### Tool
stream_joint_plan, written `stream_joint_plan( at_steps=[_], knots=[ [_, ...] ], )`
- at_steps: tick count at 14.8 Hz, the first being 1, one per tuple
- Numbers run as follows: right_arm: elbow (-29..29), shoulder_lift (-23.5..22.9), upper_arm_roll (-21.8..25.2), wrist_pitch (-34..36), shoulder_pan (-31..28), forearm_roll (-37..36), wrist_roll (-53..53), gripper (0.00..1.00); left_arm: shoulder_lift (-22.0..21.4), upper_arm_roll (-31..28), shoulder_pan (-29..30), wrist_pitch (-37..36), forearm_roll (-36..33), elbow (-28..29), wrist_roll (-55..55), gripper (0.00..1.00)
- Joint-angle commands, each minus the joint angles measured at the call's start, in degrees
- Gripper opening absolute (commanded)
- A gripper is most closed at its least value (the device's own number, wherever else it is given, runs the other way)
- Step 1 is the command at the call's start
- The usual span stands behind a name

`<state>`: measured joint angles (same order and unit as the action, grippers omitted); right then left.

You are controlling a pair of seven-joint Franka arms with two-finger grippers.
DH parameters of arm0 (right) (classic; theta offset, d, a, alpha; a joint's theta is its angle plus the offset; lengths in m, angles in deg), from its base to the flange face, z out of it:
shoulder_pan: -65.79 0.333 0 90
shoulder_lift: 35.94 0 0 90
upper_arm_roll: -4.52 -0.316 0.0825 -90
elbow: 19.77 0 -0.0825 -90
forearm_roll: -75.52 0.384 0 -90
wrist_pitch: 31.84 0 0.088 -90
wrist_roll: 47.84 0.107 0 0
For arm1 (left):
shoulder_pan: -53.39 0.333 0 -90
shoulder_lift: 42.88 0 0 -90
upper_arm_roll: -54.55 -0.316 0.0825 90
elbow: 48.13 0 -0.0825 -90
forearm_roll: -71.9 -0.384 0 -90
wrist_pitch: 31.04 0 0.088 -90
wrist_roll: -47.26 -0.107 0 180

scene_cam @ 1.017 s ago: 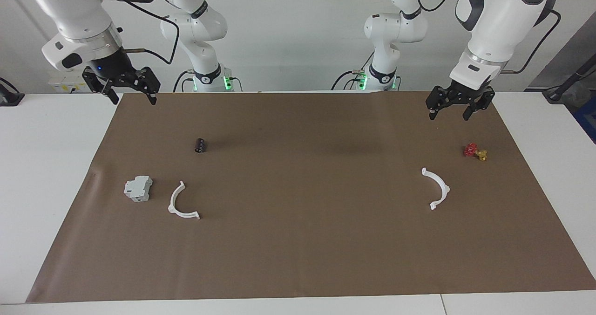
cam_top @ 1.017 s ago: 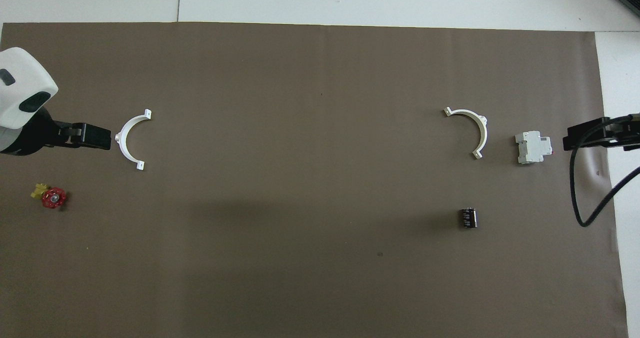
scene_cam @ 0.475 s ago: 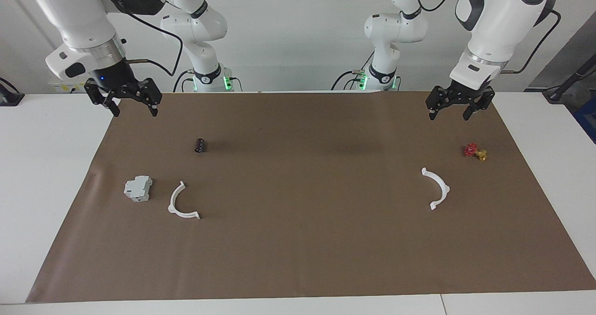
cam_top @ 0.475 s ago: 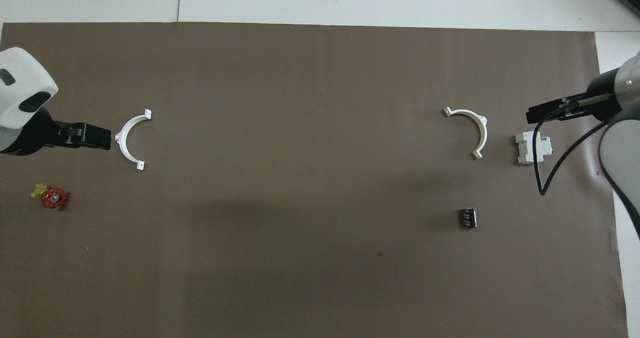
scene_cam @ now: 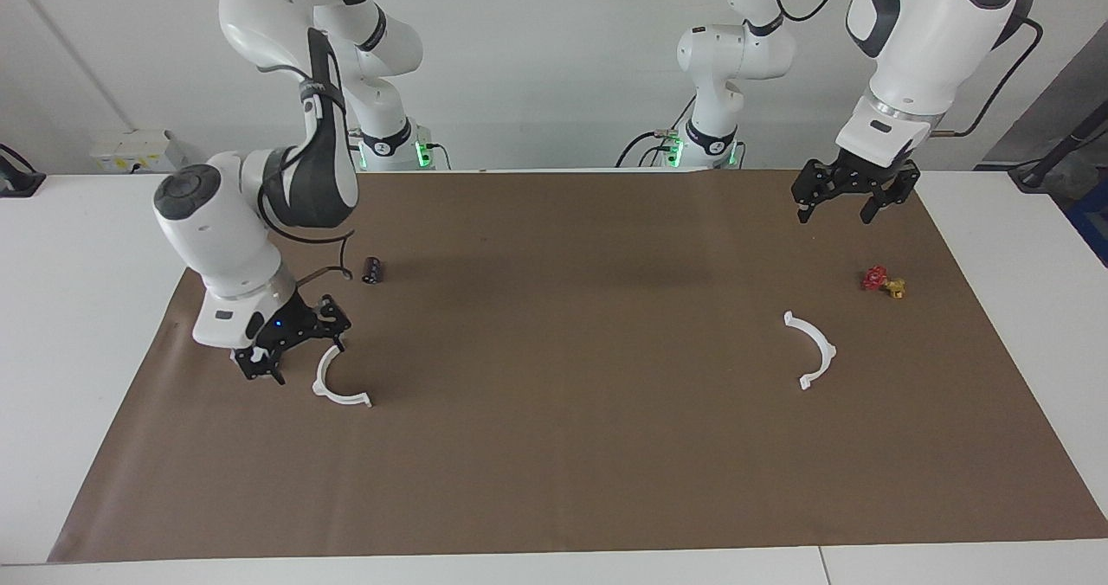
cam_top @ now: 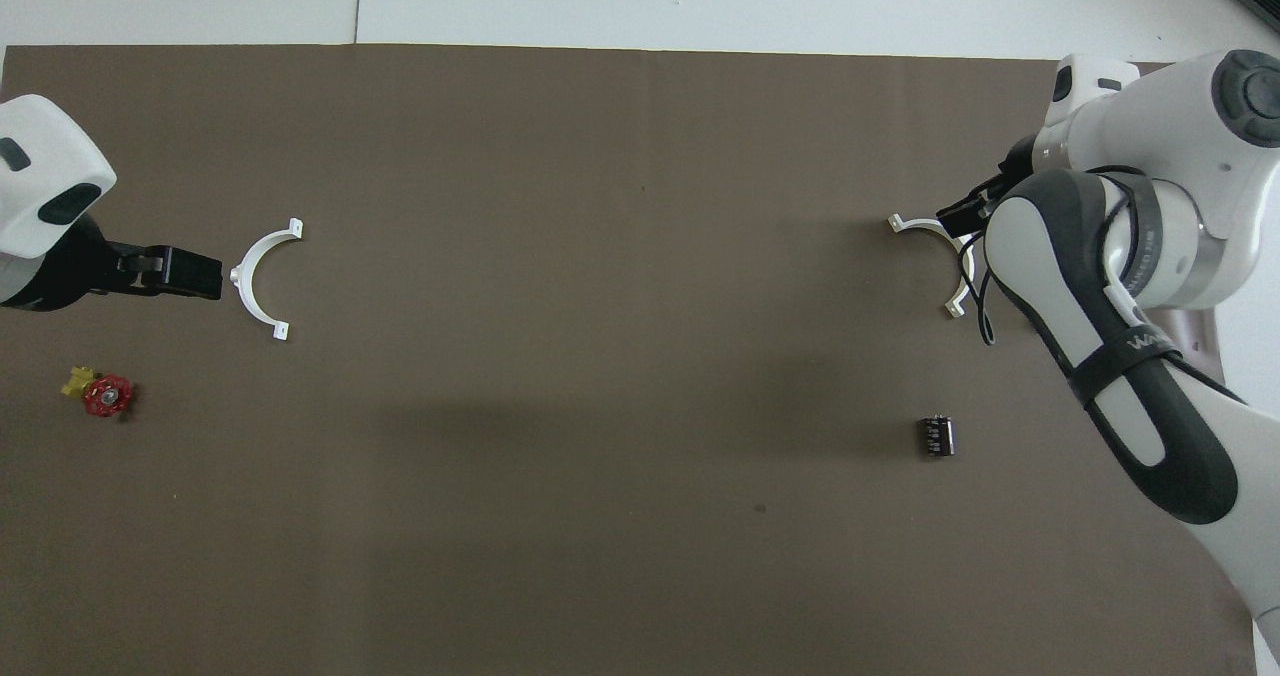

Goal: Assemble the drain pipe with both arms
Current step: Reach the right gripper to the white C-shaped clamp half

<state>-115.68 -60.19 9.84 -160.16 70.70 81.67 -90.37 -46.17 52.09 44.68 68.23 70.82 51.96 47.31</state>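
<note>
Half-ring at the right arm's end (scene_cam: 336,383): thin white arc flat on the brown mat (scene_cam: 554,481), small tabs at both ends, curve opening toward the robots and the mat's middle
Half-ring at the left arm's end (scene_cam: 812,349): matching white arc flat on the mat, well apart from the first, no gripper touching it
Right gripper (scene_cam: 293,356): well above the mat near its half-ring, fingers spread apart, nothing held; no fingertip touches the arc
Left gripper (scene_cam: 840,207): raised over the mat near its half-ring, fingers parted, empty, arm waiting
Red-and-yellow valve piece (scene_cam: 883,282): on the mat, nearer to the robots than the left-end half-ring
Dark small cylinder (scene_cam: 372,270): lying on the mat, nearer to the robots than the right-end half-ring
Grey block: hidden by the right arm
</note>
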Motion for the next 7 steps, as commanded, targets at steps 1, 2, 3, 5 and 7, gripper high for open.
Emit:
stream_joint_plan(
  at_steps=[1, 2, 3, 5, 7],
  knots=[
    [-1.21, -3.42, -0.40, -3.67, -1.57, 3.59, -9.89, 1.00, -0.58, 0.09, 0.45, 0.92, 0.99, 0.81, -1.03, 1.00],
    [-1.65, -4.40, -0.40, -4.47, -1.49, 5.43, -13.16, 1.00, -0.49, 0.18, 0.45, 0.92, 0.99, 0.90, -1.03, 1.00],
    [-2.52, -4.67, -0.40, -4.39, -1.66, 5.63, -14.15, 1.00, -0.58, 0.18, 0.45, 0.92, 0.99, 0.90, -1.03, 1.00],
    [-3.58, -4.58, -0.40, -4.04, -3.06, 5.72, -14.77, 0.98, -0.58, 0.18, 0.45, 0.92, 0.99, 0.90, -1.03, 1.00],
    [-4.11, -4.58, -0.40, -3.69, -2.72, 5.72, -14.51, 0.98, -0.58, 0.18, 0.45, 0.92, 0.99, 0.90, -1.11, 1.00]
  ],
)
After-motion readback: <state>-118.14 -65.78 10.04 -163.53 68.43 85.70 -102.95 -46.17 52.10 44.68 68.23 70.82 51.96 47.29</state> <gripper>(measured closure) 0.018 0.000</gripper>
